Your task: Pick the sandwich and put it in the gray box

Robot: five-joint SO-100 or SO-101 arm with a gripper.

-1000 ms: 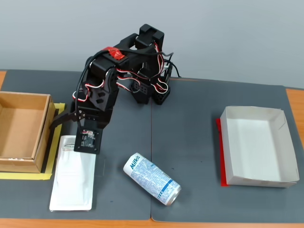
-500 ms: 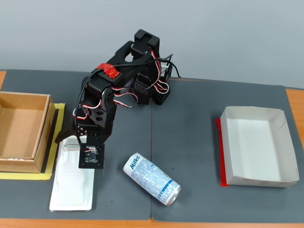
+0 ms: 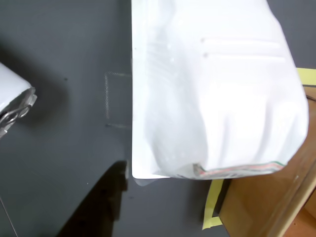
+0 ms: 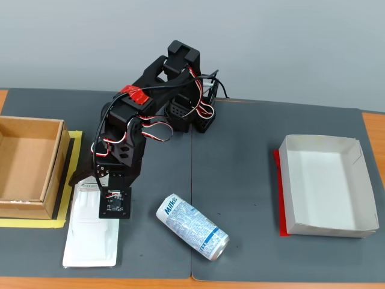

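At the left of the fixed view, the arm bends down over the sandwich [image 4: 90, 232], a flat white plastic packet on the dark mat beside the brown cardboard box [image 4: 27, 165]; the gripper [image 4: 90, 183] looks spread. The gray box [image 4: 355, 186] sits far right. In the wrist view, the glossy packet [image 3: 212, 94] fills the frame, the can [image 3: 12, 101] at left.

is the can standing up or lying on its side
Lying on its side. In the fixed view the can rests lengthwise on the table mat, its printed label facing up.
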